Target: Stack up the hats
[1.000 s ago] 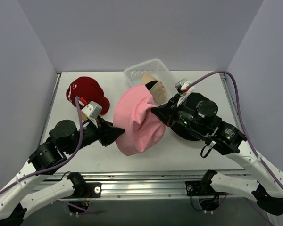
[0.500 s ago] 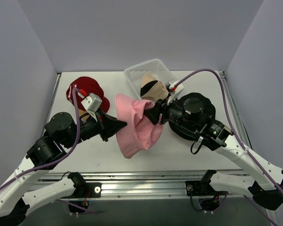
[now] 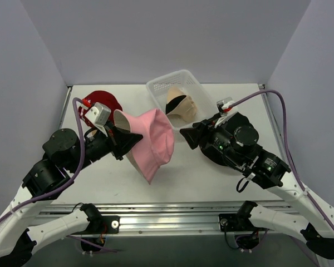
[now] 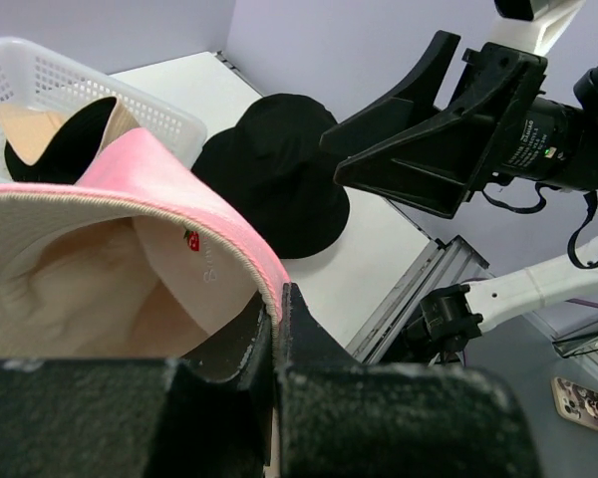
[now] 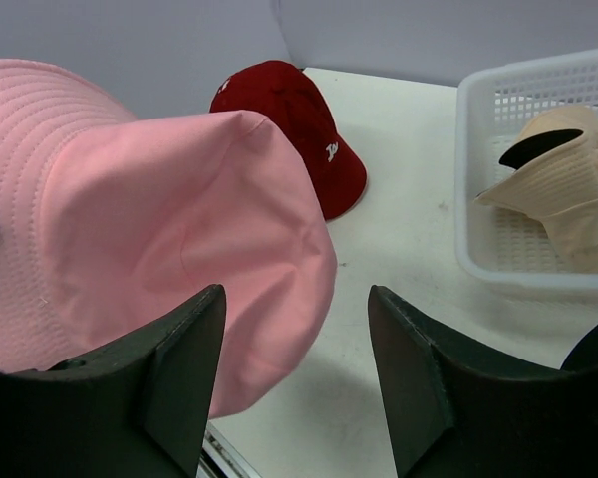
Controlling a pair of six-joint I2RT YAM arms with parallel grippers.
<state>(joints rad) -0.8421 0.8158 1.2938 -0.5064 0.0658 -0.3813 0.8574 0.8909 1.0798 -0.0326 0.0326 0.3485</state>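
Whereas the right gripper (image 3: 185, 133) pinched the pink hat (image 3: 153, 142) a second ago, its jaws now stand wide and empty at the hat's 3 o'clock. Left gripper (image 3: 134, 142) is clamped on the brim, with the hat raised at table centre. Basket (image 3: 167, 77) at 12 o'clock holds the tan hat (image 3: 183, 105).

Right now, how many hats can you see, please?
4: pink hat in the left hand, red cap back left, tan hat in the basket, black hat under the right arm; others may be hidden.
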